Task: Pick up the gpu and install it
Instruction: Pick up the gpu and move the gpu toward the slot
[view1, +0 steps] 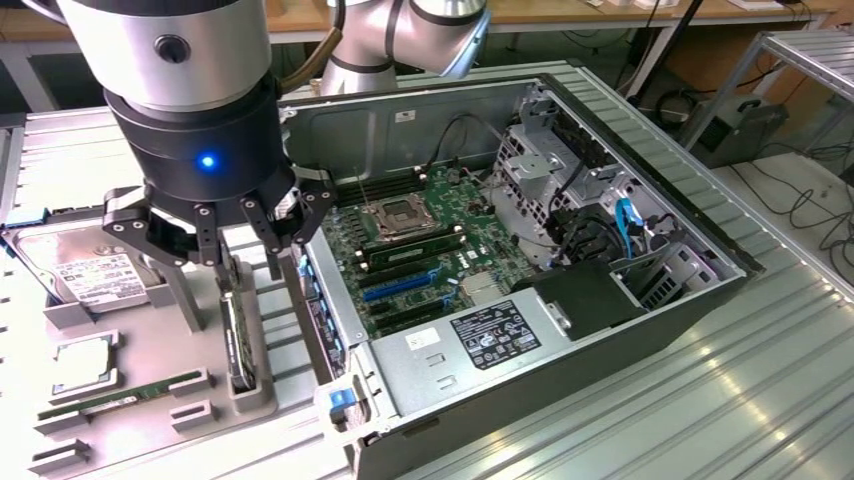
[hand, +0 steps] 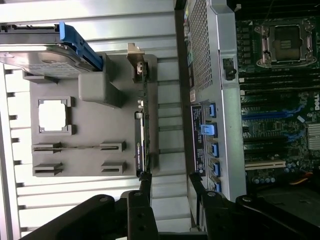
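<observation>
1. Overhead, the hand (view1: 240, 262) hangs spread, gripping nothing, just above the gpu (view1: 238, 345).
2. The gpu stands on edge in a grey holder tray (view1: 160, 425) on the counter (view1: 747, 400), beside the open computer case (view1: 694, 300).
3. A hard drive (view1: 83, 268), processor chip (view1: 83, 360) and RAM stick (view1: 127, 392) share the tray.
4. Inside the case, the motherboard (view1: 414, 250) lies exposed, showing blue expansion slots.

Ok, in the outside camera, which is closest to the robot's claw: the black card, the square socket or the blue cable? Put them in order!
1. The gpu, on edge in the tray right under the open gripper.
2. The square socket, in the computer case, toward the exterior view's right.
3. The blue cable, farthest right.
</observation>
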